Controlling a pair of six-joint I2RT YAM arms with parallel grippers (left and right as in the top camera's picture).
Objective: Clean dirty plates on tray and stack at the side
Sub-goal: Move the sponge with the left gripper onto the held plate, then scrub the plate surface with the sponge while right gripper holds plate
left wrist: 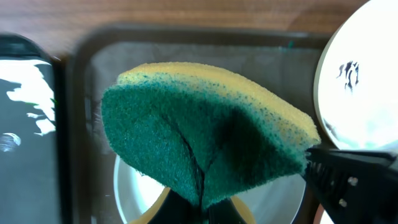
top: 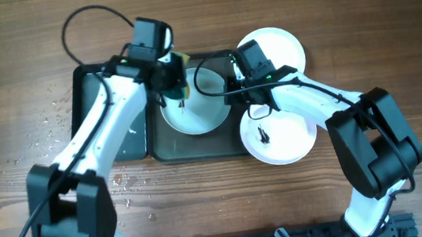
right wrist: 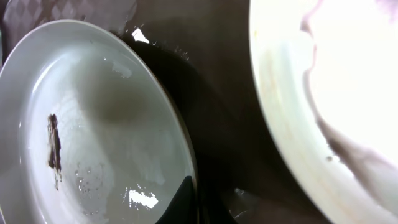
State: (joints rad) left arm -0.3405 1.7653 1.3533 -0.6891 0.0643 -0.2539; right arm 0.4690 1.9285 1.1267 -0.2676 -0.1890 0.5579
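Under your left gripper (top: 169,85), clamped on the sponge (left wrist: 205,143), the centre plate (top: 202,113) sits on the tray (top: 159,150), smudge unwiped. Your right gripper (top: 237,91) looks pinched shut on its rim. Behind it lies 1 smudged plate (top: 285,138); beside it, 1 clean-looking plate (top: 279,47). Nothing's stacked yet.

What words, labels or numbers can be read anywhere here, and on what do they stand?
None: no view shows any readable text.
The dark marks on the centre plate and the front right plate are smudges, not writing.
The sponge and the tray carry no label that shows.
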